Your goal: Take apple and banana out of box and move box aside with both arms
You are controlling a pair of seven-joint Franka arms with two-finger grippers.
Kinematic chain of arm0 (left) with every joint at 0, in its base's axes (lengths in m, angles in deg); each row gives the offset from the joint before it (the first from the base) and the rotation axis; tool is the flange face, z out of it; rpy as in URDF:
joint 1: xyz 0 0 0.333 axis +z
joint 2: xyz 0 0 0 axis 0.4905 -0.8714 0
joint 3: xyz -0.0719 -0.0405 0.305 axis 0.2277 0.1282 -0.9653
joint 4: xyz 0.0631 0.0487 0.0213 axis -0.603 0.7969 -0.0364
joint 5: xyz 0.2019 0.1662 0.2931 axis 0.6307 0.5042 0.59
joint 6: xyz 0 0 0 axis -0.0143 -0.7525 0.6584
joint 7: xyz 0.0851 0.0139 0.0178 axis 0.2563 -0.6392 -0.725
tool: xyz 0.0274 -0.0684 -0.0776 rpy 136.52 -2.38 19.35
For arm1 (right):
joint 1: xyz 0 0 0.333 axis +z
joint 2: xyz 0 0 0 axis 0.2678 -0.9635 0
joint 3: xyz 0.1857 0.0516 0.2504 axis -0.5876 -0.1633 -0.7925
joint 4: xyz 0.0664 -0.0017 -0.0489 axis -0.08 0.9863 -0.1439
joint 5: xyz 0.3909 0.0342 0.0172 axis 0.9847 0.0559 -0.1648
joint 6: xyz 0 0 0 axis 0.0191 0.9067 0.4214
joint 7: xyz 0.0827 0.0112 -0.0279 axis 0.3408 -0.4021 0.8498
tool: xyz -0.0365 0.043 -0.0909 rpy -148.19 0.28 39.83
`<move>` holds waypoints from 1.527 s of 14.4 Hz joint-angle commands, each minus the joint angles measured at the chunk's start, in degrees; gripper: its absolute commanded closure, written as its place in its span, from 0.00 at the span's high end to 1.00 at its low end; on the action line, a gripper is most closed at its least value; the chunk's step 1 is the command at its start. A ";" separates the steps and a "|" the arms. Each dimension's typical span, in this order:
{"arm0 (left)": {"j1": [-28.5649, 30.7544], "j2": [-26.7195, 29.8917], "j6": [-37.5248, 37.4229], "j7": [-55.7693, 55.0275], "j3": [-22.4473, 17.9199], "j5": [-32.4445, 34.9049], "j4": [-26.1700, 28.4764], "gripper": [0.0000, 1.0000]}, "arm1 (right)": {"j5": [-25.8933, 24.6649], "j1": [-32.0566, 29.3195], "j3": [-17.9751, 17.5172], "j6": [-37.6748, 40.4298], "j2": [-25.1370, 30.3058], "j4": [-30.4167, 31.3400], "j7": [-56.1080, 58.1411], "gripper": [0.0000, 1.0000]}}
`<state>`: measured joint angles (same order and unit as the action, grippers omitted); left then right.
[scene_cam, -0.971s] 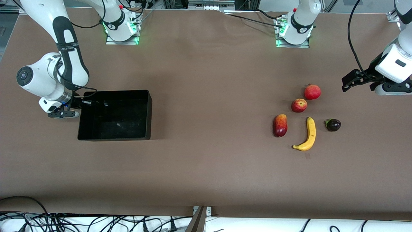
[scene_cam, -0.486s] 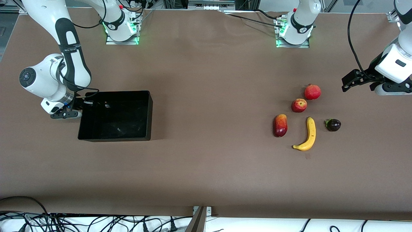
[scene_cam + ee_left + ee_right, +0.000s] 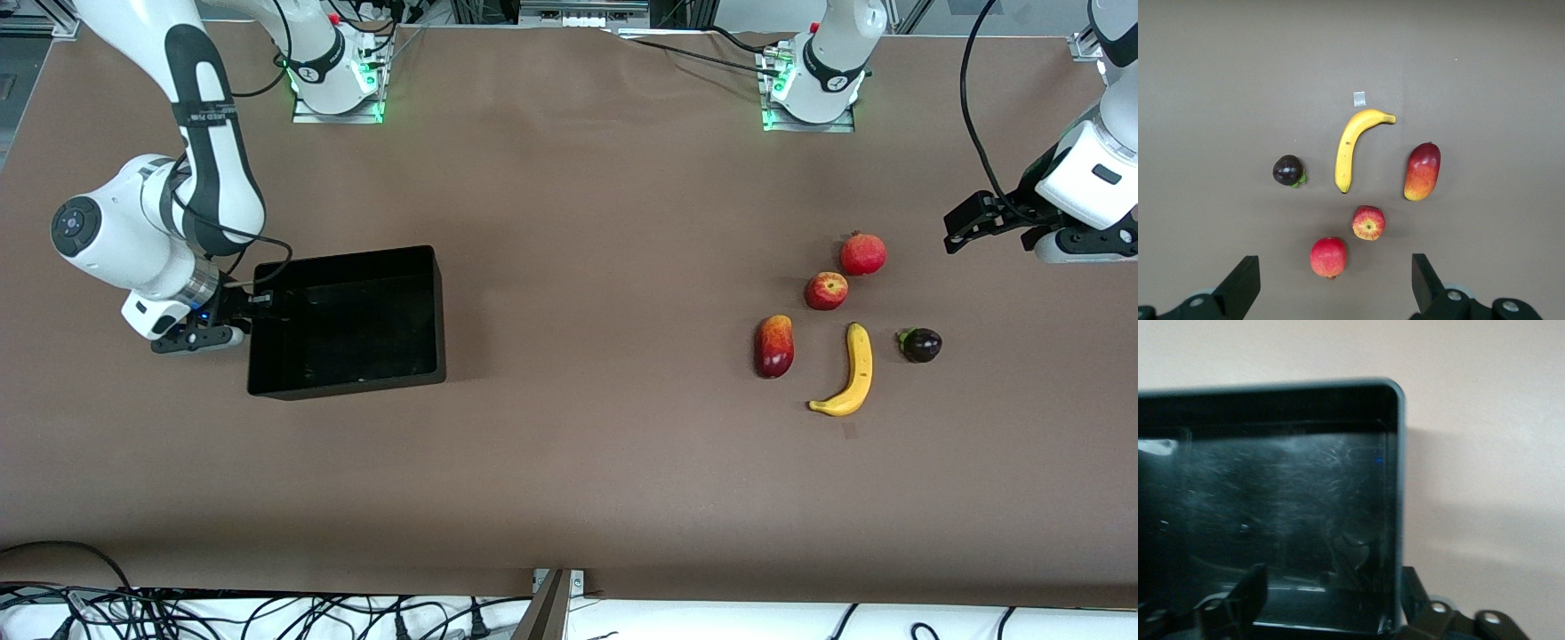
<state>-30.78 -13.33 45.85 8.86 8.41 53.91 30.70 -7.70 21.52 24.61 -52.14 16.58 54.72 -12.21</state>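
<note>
The black box (image 3: 347,380) lies toward the right arm's end of the table, turned slightly askew. My right gripper (image 3: 253,302) stands astride its end wall near the corner farther from the front camera. In the right wrist view its fingers (image 3: 1253,590) are wide apart, one inside the box (image 3: 1398,487) and one outside against the wall; the gripper (image 3: 1331,587) is open. The pomegranate (image 3: 863,254), apple (image 3: 826,291), mango (image 3: 774,346), banana (image 3: 860,356) and purple fruit (image 3: 921,345) lie grouped toward the left arm's end. My left gripper (image 3: 956,233) waits open in the air beside them (image 3: 1331,283).
The left wrist view shows the pomegranate (image 3: 1328,257), apple (image 3: 1369,223), mango (image 3: 1423,171), banana (image 3: 1348,150) and purple fruit (image 3: 1288,171). A small tape mark (image 3: 1359,99) lies by the banana's tip. Brown table stretches between box and fruits. Arm bases (image 3: 338,84) (image 3: 813,89) stand along the farther edge.
The box has slid with my right gripper toward the left arm's end and turned a little. The left arm and the fruits have not moved.
</note>
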 commanded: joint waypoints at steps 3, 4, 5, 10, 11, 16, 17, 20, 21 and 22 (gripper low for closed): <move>0.79 0.82 -0.58 1.41 0.83 0.95 0.32 1.00 | -5.93 0.65 0.59 16.38 0.96 -12.10 -9.04 1.00; 0.79 0.82 -0.58 1.41 0.75 0.95 0.32 1.00 | -7.16 0.65 0.59 20.77 0.96 -16.05 -11.41 1.00; 0.79 0.82 -0.58 1.41 0.75 0.95 0.32 1.00 | -8.05 0.74 0.50 25.08 0.96 -19.75 -13.18 1.00; 0.87 0.74 -0.58 1.50 0.75 0.95 0.32 1.00 | -12.01 1.44 0.59 43.11 3.50 -34.36 -18.46 1.00; 0.87 0.74 -0.58 1.50 0.75 0.95 0.32 1.00 | -12.88 1.53 0.59 44.62 4.47 -35.42 -18.47 1.00; 0.87 0.74 -0.58 1.50 0.75 0.95 0.32 1.00 | -16.40 1.79 -0.56 46.65 8.08 -35.43 -18.03 1.00; 0.87 0.74 -0.58 1.50 0.75 0.95 0.32 1.00 | -16.40 1.79 -0.64 46.65 8.43 -35.26 -18.03 1.00; 0.87 0.74 -0.58 1.50 0.75 0.95 0.32 1.00 | -16.58 1.88 -0.64 46.57 11.32 -33.07 -17.76 1.00; 0.87 0.74 -0.58 1.50 0.75 0.95 0.32 1.00 | -16.93 2.06 -0.64 46.39 12.03 -32.27 -17.76 1.00; 0.87 0.74 -0.58 1.50 0.75 0.95 0.32 1.00 | -17.98 1.45 -1.77 46.30 13.78 -30.44 -17.85 1.00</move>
<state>-30.72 -13.33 45.82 9.36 8.43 53.91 30.70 -23.47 22.98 24.36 -5.87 25.44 19.88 -29.66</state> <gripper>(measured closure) 0.000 0.000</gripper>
